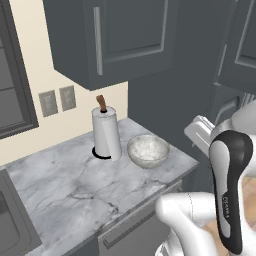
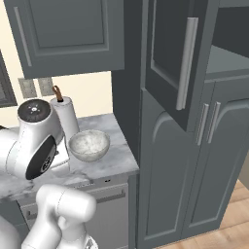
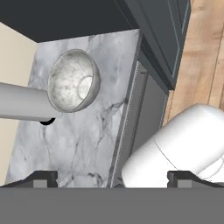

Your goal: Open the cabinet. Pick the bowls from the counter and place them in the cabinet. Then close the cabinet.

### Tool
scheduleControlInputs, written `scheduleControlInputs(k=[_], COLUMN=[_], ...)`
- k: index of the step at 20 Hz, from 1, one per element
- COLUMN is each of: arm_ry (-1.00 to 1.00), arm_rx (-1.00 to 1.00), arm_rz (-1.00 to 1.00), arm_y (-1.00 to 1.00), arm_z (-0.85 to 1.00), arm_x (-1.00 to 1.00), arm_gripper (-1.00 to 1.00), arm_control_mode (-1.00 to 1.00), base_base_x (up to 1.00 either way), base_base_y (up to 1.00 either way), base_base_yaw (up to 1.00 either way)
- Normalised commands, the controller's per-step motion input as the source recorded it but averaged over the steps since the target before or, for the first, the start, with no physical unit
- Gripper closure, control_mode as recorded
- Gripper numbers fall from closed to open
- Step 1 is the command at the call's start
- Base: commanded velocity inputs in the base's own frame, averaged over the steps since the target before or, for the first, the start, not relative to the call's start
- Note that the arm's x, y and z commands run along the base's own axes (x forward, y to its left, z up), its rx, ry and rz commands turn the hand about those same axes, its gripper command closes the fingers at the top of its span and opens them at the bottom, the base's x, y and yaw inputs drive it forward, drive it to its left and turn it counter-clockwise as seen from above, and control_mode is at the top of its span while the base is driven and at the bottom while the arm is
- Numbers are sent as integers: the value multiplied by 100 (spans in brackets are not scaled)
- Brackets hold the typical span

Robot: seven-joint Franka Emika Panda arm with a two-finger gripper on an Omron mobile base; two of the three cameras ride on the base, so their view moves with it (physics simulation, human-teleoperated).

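1. We judge the step in hand to be fetching the marbled bowl (image 1: 148,150), since the cabinet (image 2: 181,58) door already hangs open with a grey shelf (image 2: 227,61) showing inside.
2. Our pincer (image 3: 112,177) hangs above the surface (image 3: 83,131) with its two tips spread wide and nothing between them.
3. To do this well, we should bring the pincer over the bowl's rim, one tip inside and one outside, rather than trying to span the whole bowl.
4. We would choose the rim side away from the paper-towel roll (image 1: 106,132), which stands just beside the bowl on its left, so a tip does not knock it.
5. The bowl sits at the far right end of the surface, near the tall dark unit.
6. It looks white-grey, speckled and marbled, round and fairly deep, standing upright and empty.
7. Its smooth curved wall may slip, so we would close low on the rim and lift straight up before swinging right towards the shelf.
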Motion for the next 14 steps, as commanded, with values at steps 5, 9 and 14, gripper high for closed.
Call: scheduleControlInputs(k=[5, 9, 14], arm_ry=[0, 0, 0], arm_rx=[0, 0, 0], arm_rz=[0, 0, 0], arm_y=[0, 0, 0], arm_z=[-31, -32, -31], arm_x=[23, 26, 35], arm_gripper=[-100, -100, -100], arm_control_mode=[-100, -100, -100], base_base_x=[0, 0, 0], base_base_y=[0, 0, 0], base_base_yaw=[0, 0, 0])
